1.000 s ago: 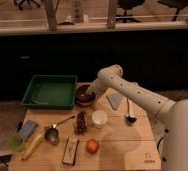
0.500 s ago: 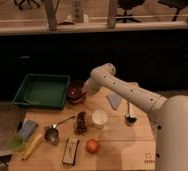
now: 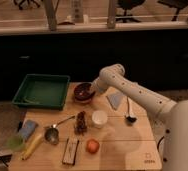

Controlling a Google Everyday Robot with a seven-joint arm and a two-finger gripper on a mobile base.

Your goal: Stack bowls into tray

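- Camera view: the gripper (image 3: 91, 89) is just right of the green tray (image 3: 42, 93), low over the back of the wooden table (image 3: 122, 146). It sits at the right rim of the dark bowl (image 3: 82, 92). Whether it is spread or pinching that rim cannot be told. The white arm (image 3: 137, 93) runs away from it, further right of the tray.
- The tray is a shallow rectangle with a raised rim. It lies at the table's back-left corner and holds a pale, stick-like object near its front-left.
- The bowl stands upright just beside the tray's right wall, a narrow gap apart. Its inside is dark maroon, and a redder band shows along its near edge. Whether that band is a second bowl underneath cannot be told.
- In front of the tray's left end, a blue block (image 3: 28, 129) and a yellow object (image 3: 32, 146) lie close to the table's left edge.
- In front of the tray's right end lie a metal measuring cup (image 3: 52, 135) and a flat box (image 3: 70, 151).
- Right of the tray and in front of the bowl stands a white cup (image 3: 99, 118), with an orange fruit (image 3: 92, 146) nearer the front edge.
- Far right of the tray, beyond the bowl, lie a pale blue cloth (image 3: 116, 100) and a ladle (image 3: 129, 112).
- Bare tabletop shows at the front-right corner, the part farthest from the tray.
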